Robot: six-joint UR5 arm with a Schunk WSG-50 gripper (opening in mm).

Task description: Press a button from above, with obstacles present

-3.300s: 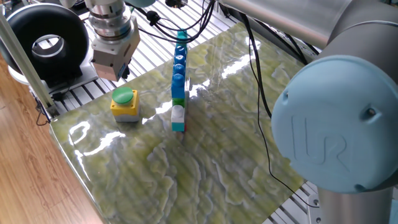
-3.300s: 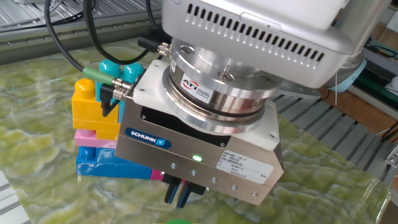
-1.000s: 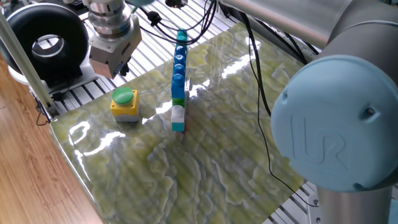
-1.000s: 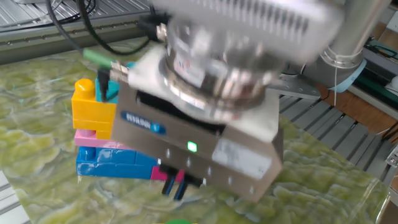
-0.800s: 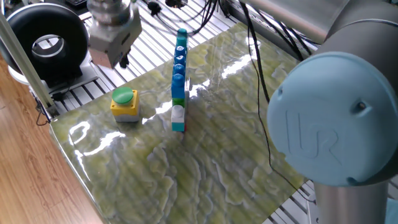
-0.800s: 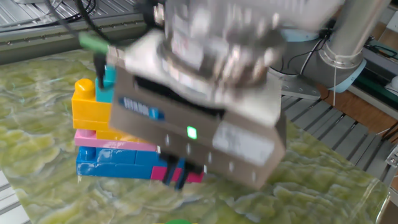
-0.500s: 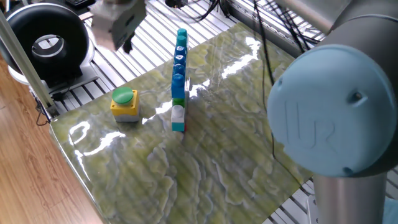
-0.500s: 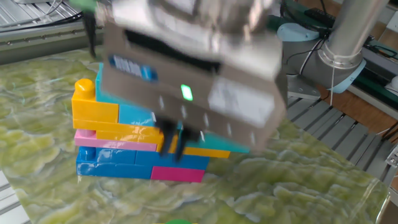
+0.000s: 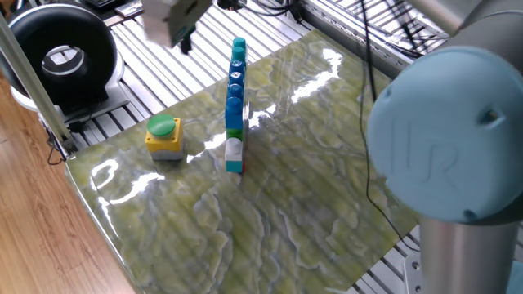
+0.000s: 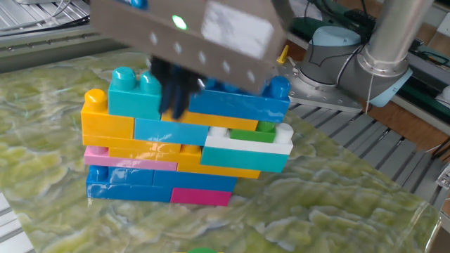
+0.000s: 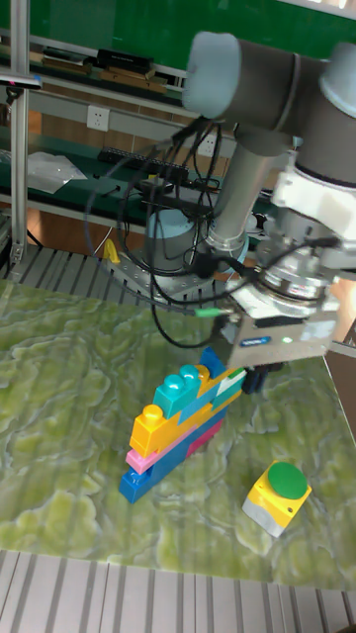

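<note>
The button (image 9: 163, 134), a green cap on a yellow box, stands near the mat's left edge; it also shows in the tall fixed view (image 11: 280, 490). The obstacles, a mostly blue brick row (image 9: 235, 98), lie to its right and appear as a stacked colourful wall (image 10: 176, 147) (image 11: 183, 420) in the other views. My gripper (image 9: 185, 41) hangs high above the table, behind the button and left of the row's far end. Motion blurs its dark fingers (image 10: 172, 91), which show in front of the wall with a narrow gap between them, holding nothing.
A black ring-shaped device (image 9: 57, 57) sits at the far left on the slatted metal table (image 9: 155, 77). The green marbled mat (image 9: 270, 204) covers the work area. The arm's large blue joint (image 9: 445, 139) fills the right foreground.
The gripper has risen from just above the button and moved back and right toward the brick row's far end. Button and bricks have not moved.
</note>
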